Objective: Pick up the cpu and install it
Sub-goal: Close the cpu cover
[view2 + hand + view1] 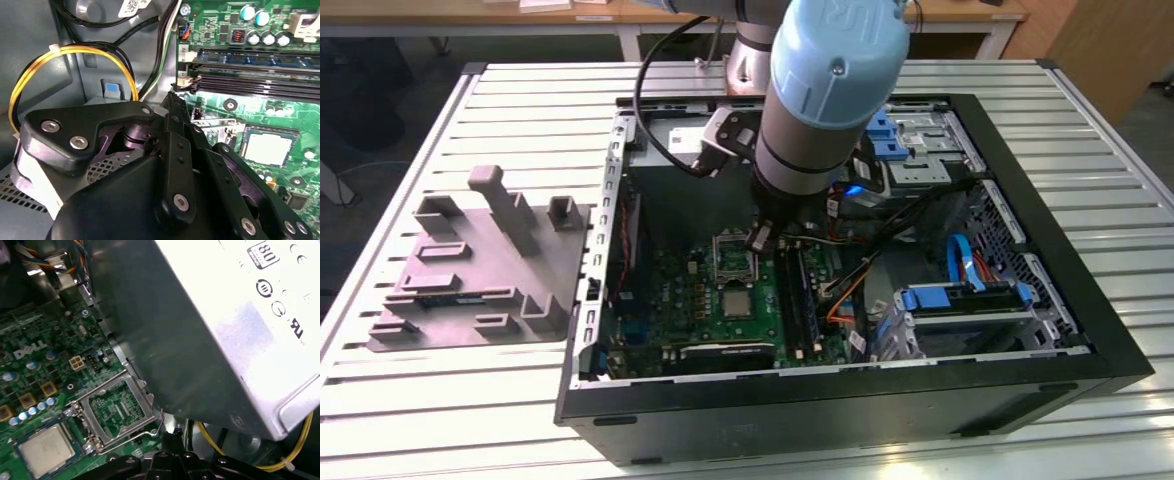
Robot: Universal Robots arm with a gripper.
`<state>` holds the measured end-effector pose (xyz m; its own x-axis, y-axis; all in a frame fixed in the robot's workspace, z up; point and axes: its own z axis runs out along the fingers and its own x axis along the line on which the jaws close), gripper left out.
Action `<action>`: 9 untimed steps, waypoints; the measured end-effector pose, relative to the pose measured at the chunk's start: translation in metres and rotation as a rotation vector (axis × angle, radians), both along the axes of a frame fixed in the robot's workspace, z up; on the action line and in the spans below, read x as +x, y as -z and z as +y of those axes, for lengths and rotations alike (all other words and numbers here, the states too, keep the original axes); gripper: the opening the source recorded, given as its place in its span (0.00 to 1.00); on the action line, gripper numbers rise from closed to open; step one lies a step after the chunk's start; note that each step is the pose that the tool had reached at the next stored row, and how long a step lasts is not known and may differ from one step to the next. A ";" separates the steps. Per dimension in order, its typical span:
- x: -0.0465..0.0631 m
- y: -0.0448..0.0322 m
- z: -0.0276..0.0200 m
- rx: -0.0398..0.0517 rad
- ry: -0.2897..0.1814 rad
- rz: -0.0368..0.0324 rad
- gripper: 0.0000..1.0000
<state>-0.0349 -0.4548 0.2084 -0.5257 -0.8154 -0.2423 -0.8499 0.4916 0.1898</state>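
Observation:
The cpu, a pale silvery square, lies flat in the socket of the green motherboard inside the open computer case. It also shows in both wrist views. The socket's metal load frame stands flipped open beside it, with green board visible through its window. My gripper hangs just above that open frame, a little behind the cpu and apart from it. Its dark fingers come together at the tip, shut with nothing between them.
The black case wall rings the work area. A grey power supply sits close beside the gripper, with yellow cables looping near it. Memory slots run alongside the socket. A grey moulded holder stands on the slatted table at the exterior view's left.

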 end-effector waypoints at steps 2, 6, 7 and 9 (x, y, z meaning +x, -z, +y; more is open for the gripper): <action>0.000 0.0030 0.0001 0.0053 0.000 0.0000 0.11; -0.001 0.0070 0.0000 0.0072 0.000 0.0000 0.11; -0.001 0.0074 0.0000 0.0073 0.000 0.0001 0.11; -0.002 0.0081 0.0003 0.0079 0.000 0.0000 0.11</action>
